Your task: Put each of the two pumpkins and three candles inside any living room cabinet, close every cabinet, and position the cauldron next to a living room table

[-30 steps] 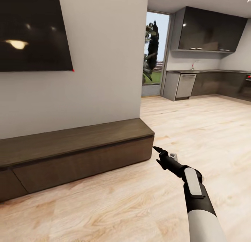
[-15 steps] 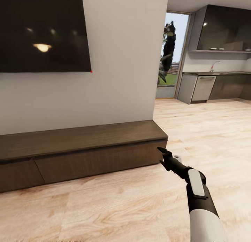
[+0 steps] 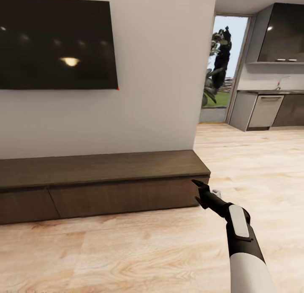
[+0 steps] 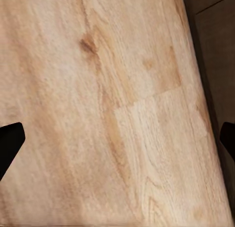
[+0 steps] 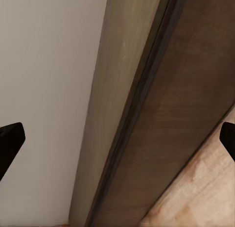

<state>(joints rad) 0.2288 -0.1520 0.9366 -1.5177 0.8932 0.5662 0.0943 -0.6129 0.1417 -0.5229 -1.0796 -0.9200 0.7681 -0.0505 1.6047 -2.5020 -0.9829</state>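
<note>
The right arm reaches forward and slightly left from the lower right of the head view, its white forearm narrowing to a black wrist, and the right gripper (image 3: pixel 202 191) points at the right end of the cabinet (image 3: pixel 105 181). The tips hang just off that end's front corner, above the wood floor (image 3: pixel 139 255), without touching it as far as can be told. In the right wrist view the two dark fingertips (image 5: pixel 9 141) sit at opposite edges of the frame, so the right gripper (image 5: pixel 117 138) is spread wide with nothing between its fingers; ahead of it run the cabinet's top edge, a dark seam and the flat front (image 5: pixel 166 124), with white wall (image 5: pixel 44 80) behind.

In the left wrist view the left gripper (image 4: pixel 117 138) is likewise spread wide and holds nothing, facing down at bare floor planks (image 4: pixel 98 104), with a dark strip of the cabinet (image 4: pixel 215 55) close by.

The cabinet is long and low against the white wall (image 3: pixel 160 73), and the drawer fronts in view are flush and shut. A black wall-mounted television (image 3: pixel 57 44) hangs above the cabinet. Past the cabinet's right end, a glass door (image 3: pixel 221 69) shows greenery outside, and beyond it stand grey kitchen units (image 3: pixel 270 109).
</note>
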